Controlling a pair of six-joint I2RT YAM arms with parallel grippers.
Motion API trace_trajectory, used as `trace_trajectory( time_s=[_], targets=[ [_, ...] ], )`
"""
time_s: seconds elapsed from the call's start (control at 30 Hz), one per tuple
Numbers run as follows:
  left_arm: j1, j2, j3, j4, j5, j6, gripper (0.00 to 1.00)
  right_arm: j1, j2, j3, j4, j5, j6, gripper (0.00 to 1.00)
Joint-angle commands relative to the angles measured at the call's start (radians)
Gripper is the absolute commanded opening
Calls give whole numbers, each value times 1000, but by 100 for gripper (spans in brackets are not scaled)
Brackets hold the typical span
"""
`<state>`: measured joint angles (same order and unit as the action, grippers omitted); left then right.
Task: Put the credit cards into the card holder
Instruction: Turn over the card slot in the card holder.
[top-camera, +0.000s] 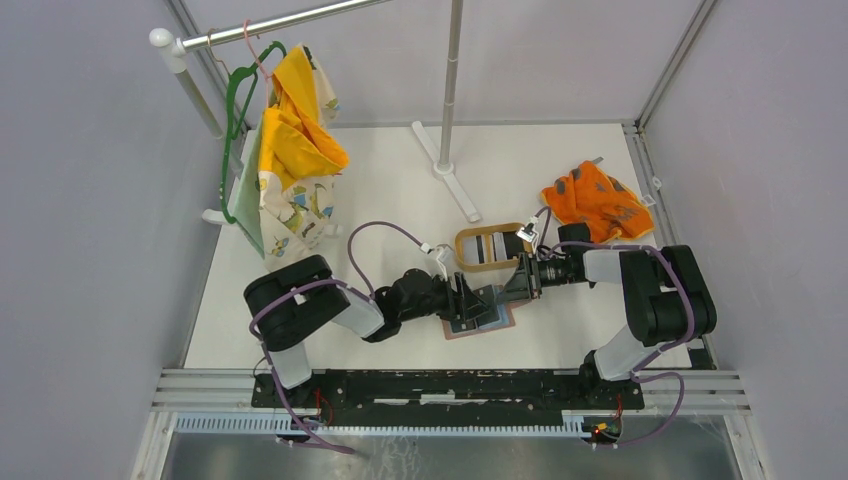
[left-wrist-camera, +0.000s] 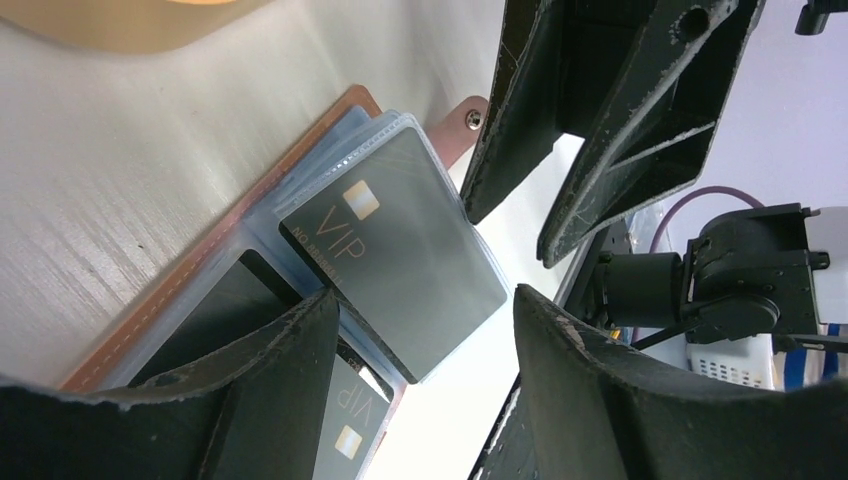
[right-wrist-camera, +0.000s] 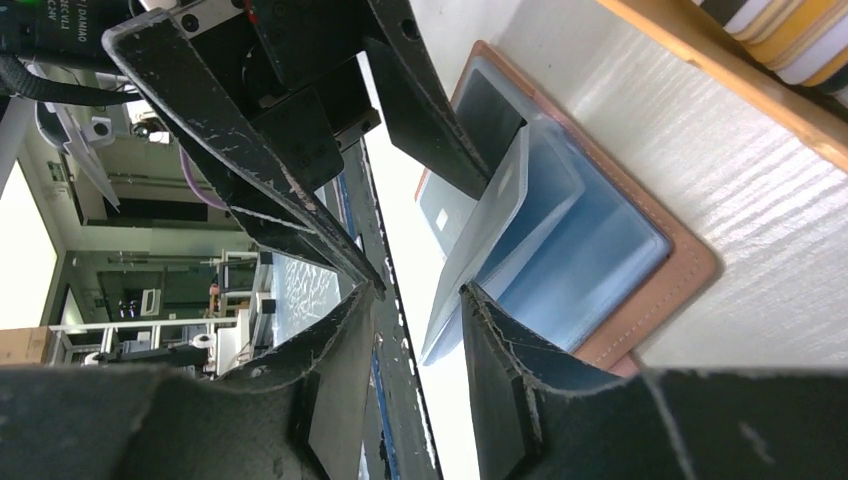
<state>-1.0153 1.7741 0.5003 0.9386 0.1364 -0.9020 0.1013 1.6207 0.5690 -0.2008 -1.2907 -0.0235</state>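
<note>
Both left fingers (left-wrist-camera: 270, 390) and right fingers (right-wrist-camera: 510, 380) apparently released over card holder (right-wrist-camera: 690, 268)

The holder (right-wrist-camera: 690, 268) is showing smooth reddish-brown leather-like skin with stitched edges, and its sleeves (right-wrist-camera: 575, 265) are gleaming as clear glossy plastic. The card (left-wrist-camera: 400, 260) is glinting with a dark brushed sheen. The tabletop (left-wrist-camera: 120, 170) is looking matt white and faintly grained. The tray (right-wrist-camera: 700, 55) is showing pale wood. The left pincer (left-wrist-camera: 420, 300) is showing matt black plastic, scuffed pale along its edges.
</note>
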Motion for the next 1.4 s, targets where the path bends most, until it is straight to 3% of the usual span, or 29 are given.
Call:
trace_trajectory(
  time_s=[0.0,0.57,0.63,0.83,1.13,1.37],
  targets=[
    [0,19,4,167,35,-59,71,26,8,-4,61,-47,22,44],
    [0,27,2,186,48,-48,75,102,75,47,89,-120,22,52],
    [0,26,1,186,48,-45,75,114,83,67,40,-141,-16,52],
    [1,19,-4,188,48,-44,74,145,157,189,-288,-197,-331,54],
    [1,-18,-6,111,15,-17,76,196,214,223,-263,-103,-309,54],
    [1,-55,-33,70,-10,-9,81,217,226,240,-276,-128,-316,58]
  ],
)
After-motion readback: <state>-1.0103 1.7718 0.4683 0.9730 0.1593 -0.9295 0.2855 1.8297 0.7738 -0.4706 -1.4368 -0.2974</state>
